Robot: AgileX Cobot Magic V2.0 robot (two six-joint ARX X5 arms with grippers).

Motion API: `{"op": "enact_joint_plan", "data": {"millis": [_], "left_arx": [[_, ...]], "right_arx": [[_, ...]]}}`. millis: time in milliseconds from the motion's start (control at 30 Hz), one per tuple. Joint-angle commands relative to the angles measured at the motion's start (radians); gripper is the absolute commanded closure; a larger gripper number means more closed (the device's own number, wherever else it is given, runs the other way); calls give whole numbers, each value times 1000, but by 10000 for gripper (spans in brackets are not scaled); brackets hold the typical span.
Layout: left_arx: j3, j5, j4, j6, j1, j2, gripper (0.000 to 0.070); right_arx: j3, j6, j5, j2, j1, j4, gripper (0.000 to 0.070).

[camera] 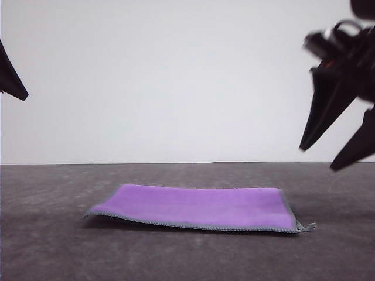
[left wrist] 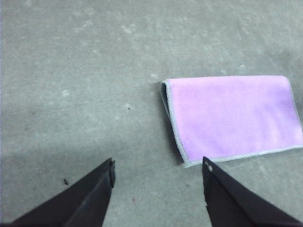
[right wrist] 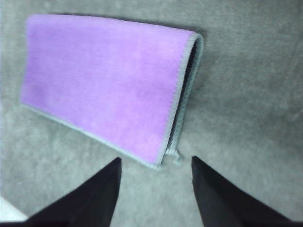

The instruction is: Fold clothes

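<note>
The small purple soft cloth with grey stitched edging (camera: 199, 208) lay folded in half, purple face up, mid-desk on the grey desk (camera: 53, 252). The left gripper (left wrist: 158, 172) and right gripper (right wrist: 156, 165) hovered above it, jaws wide, holding nothing.

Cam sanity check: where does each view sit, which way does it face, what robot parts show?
Front: low at table height, facing forward at the cloth; left gripper tip at one edge, right gripper raised at the other.
Left wrist: on the left arm, looking down at table; open fingers short of the cloth.
Right wrist: on the right arm, looking down; open fingers near the cloth's corner.
Shared: all see the folded purple cloth.
</note>
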State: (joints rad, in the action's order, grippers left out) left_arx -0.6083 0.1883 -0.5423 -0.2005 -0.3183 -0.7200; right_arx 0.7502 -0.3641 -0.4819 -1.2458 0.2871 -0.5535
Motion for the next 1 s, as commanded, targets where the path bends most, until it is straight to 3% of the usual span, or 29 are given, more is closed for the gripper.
{"op": "enact_joint_plan", "data": {"millis": [0, 367, 867, 933, 967], "left_arx": [[-6, 0, 8, -4, -3, -5, 350], [-6, 0, 8, -29, -3, -5, 350], [-6, 0, 8, -49, -3, -5, 350], [-6, 0, 8, -53, -3, -5, 350], [-6, 0, 8, -54, -3, -5, 350]], "right_arx": [[8, 7, -11, -49, 3, 32, 378], [8, 9, -79, -269, 3, 172, 378], [8, -21, -220, -400, 5, 324, 381], [8, -22, -212, -404, 5, 329, 410], [8, -22, -198, -404, 5, 329, 469]]}}
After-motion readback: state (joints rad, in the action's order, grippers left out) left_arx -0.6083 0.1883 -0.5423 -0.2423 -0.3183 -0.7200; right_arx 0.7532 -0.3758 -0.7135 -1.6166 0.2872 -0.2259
